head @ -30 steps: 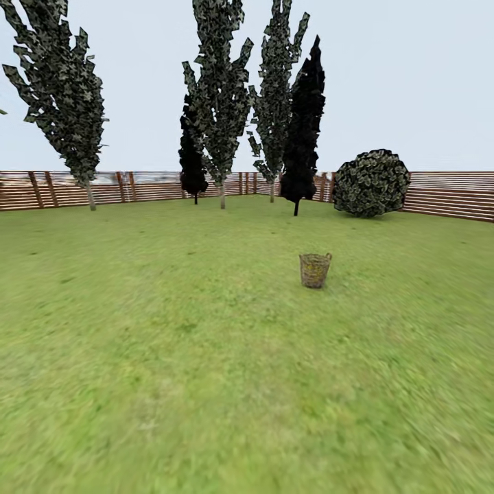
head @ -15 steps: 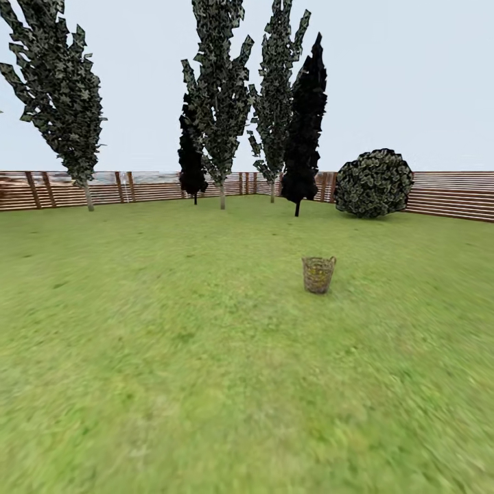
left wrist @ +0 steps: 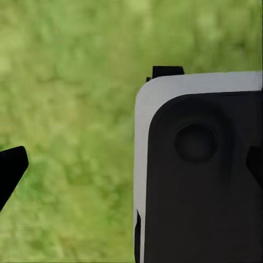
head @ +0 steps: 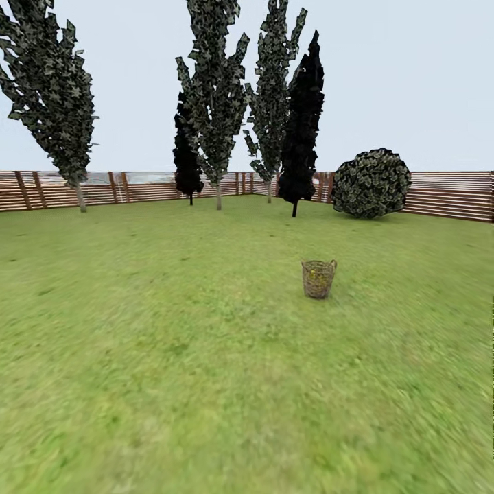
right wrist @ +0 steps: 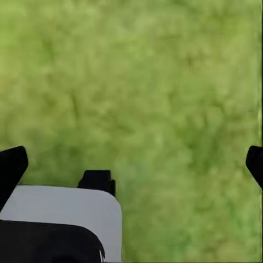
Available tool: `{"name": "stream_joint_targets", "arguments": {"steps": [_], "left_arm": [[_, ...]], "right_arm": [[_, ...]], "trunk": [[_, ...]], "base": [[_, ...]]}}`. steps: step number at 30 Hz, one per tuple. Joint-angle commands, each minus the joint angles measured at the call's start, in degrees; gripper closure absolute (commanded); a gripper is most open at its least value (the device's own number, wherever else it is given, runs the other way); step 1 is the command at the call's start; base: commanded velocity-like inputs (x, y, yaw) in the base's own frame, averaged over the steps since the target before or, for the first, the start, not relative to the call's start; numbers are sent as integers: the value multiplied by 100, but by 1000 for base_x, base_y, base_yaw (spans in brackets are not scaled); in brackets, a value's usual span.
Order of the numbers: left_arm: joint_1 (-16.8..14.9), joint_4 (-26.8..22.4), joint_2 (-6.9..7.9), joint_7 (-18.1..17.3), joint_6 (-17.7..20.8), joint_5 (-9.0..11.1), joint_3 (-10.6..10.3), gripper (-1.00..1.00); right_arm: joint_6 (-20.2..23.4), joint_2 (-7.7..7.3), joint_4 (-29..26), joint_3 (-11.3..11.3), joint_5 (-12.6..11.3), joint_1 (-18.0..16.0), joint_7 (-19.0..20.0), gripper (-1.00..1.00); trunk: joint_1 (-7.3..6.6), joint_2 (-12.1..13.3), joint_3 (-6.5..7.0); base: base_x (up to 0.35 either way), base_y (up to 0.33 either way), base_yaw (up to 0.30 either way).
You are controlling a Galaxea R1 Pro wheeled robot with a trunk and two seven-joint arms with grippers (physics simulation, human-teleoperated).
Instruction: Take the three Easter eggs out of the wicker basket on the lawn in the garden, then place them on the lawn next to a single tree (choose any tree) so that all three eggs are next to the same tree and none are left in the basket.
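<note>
On the lawn (head: 171,357), well short of the fence (head: 446,194), we see the basket (head: 318,278) standing upright on open grass, apart from every tree. A small loop handle sits on the rim at the side toward the round bush (head: 371,183). Through the open weave we note a yellow patch (head: 313,274) inside the basket; we take it for egg colour, but we cannot count eggs or make out any pattern at this range.

Beyond the basket, near the fence, stands a group of tall narrow trees: one leafy (head: 214,103), a second leafy one (head: 273,96) beside it, a dark one (head: 302,127) nearest the bush, and a smaller dark one (head: 186,161) behind the first. A further leafy tree (head: 51,89) stands well apart from the group, on the far side from the bush. Pale sky above the fence line.

Left wrist view: grass below, a dark fingertip (left wrist: 10,171) of the left hand at one edge, and a white-edged black panel of the robot's body (left wrist: 200,175) just beside it. Right wrist view: grass, with dark fingertips (right wrist: 11,167) of the right hand at both edges, well apart, so we log that hand as spread with nothing between. A corner of the same white-and-black body (right wrist: 60,219) shows. For the left hand we cannot tell the state.
</note>
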Motion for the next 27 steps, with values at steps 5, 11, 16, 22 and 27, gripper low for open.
{"name": "stream_joint_targets", "arguments": {"steps": [5,11,16,22,27], "left_arm": [[4,-1254,3,41,439,306,21,-100],[-36,-3973,39,22,3675,1062,23,-100],[-434,-5275,44,10,5041,1188,76,-100],[-1060,-4712,19,16,5394,1202,132,-100],[-1744,-3728,30,17,5365,1208,200,-100]], "right_arm": [[42,-101,-291,79,110,-2,6,-100],[3112,-204,-2927,90,211,-73,-33,-100],[5573,-271,-4872,-91,177,-544,-129,-100],[5786,-261,-4768,-154,244,-809,-191,-100],[5770,-238,-3744,-156,252,-1278,-263,-100]], "trunk": [[4,-2,-10],[4,-2,-53],[4,-2,-97],[4,-2,-152],[4,-2,-193]], "base": [[313,152,-114],[335,70,-92],[345,7,-76],[348,1,-34],[348,0,-2]]}}
